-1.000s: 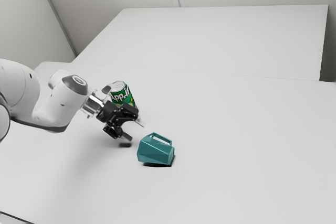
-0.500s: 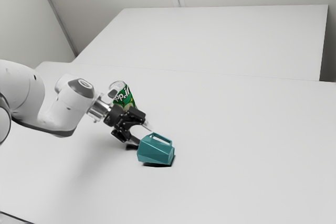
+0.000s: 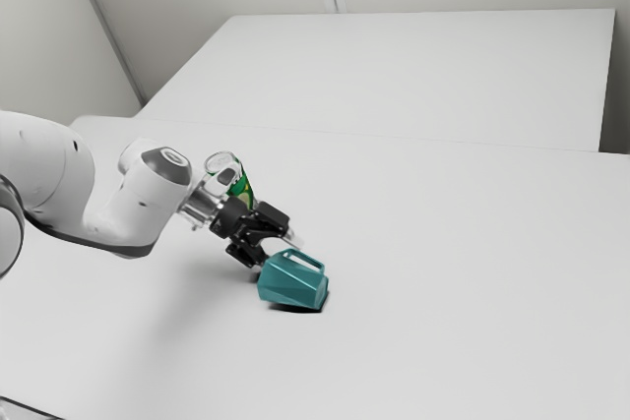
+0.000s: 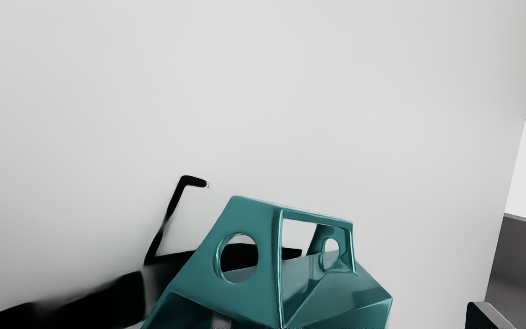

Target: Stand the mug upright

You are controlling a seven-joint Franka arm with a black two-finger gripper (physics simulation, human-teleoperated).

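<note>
The teal mug (image 3: 293, 280) lies on its side on the table, its handle pointing up. My gripper (image 3: 280, 254) is at the mug's end nearer the arm, open, with one finger low against that end and the other beside the handle. In the wrist view the mug (image 4: 336, 292) shows its handle and angular side. The gripper (image 4: 355, 319) has its fingers wide apart there; one tip shows at the mug's dark opening, the other stands off its far side. Whether the lower finger touches the mug, I cannot tell.
A green soda can (image 3: 242, 189) stands on the white table (image 3: 443, 272) just behind the hand, partly covered by it. Behind the table rises a large white panel (image 3: 394, 76). The table's edge shows beyond the mug in the wrist view.
My hand has moved toward the exterior view's right and slightly down, up to the mug. It now covers more of the can. The mug has hardly moved.
</note>
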